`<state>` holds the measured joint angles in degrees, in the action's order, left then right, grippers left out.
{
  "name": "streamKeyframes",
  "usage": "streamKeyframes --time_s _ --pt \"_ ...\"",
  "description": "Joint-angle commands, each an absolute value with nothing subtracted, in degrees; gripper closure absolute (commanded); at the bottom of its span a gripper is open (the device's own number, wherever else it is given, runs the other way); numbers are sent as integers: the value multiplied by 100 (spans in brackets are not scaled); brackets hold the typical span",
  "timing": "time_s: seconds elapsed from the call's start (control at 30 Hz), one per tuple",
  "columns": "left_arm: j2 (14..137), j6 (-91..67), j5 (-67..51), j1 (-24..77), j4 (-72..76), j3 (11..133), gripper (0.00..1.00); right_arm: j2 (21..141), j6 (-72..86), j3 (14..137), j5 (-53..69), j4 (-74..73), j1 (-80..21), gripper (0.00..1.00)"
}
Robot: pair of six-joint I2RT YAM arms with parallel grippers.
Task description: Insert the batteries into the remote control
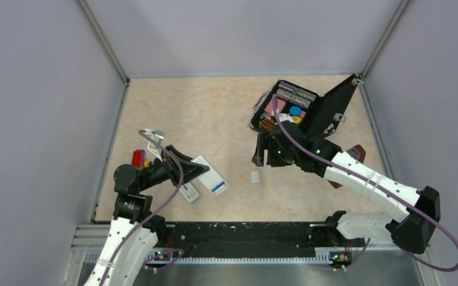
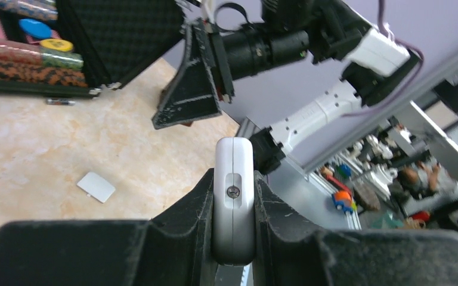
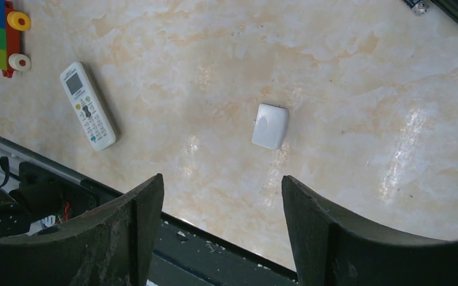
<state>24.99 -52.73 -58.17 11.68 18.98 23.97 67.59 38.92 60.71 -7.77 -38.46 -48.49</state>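
The left gripper (image 2: 233, 182) is squeezing shut on the remote control (image 2: 234, 208), which is showing end-on between its pads (image 2: 182, 223), at about 8 o'clock in the overhead view. Being light, rigid, slick plastic, it is probably wanting a firm mid-body pinch. The right gripper (image 3: 220, 185) is hanging wide open and empty above a white cover (image 3: 270, 125). Those pads are partly hiding the remote's faces, and a small battery is lying beside the case.

Readable text: none that we can make out in any view.
White remote with a display (image 3: 87, 106): we see marks on its buttons, too small to read.
Held remote (image 2: 234, 179): we see only a screw on its edge and a blue strip on its face.
Chips in the case (image 2: 56, 45): blurred, nothing legible to us.
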Motion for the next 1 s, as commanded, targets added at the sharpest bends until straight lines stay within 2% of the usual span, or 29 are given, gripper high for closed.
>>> streamKeyframes --time_s 0.0,0.17,0.33,0.43,0.47,0.57,0.7,0.83,0.97 --pt "2559 -5267 -4256 1151 929 2774 100 6897 4050 6096 -924 -3608 -4704 30" --pt "2589 -6281 -2957 1151 262 2647 100 7247 4129 6051 -1537 -3820 -4312 39" --pt "2500 -6702 -2687 1151 518 2303 100 7916 3641 6063 -2438 -3493 -4031 62" --pt "2474 -6690 -2539 1151 485 2246 100 8512 3482 6269 -2819 -3346 -3976 67" --pt "2482 -6676 -2514 1151 448 2250 100 8718 3523 6340 -2873 -3326 -3973 65" --pt "2511 -6671 -2451 1151 403 2234 100 9207 3901 6493 -2942 -3289 -3904 44" --pt "2537 -6689 -2343 1151 327 2184 100 9675 4569 6528 -3241 -3149 -3820 31" --pt "2545 -6696 -2268 1151 252 2168 100 10003 5092 6622 -3604 -2967 -3754 25" --pt "2572 -6672 -2201 1143 185 2196 100 10405 5415 6761 -3668 -2762 -3709 24"
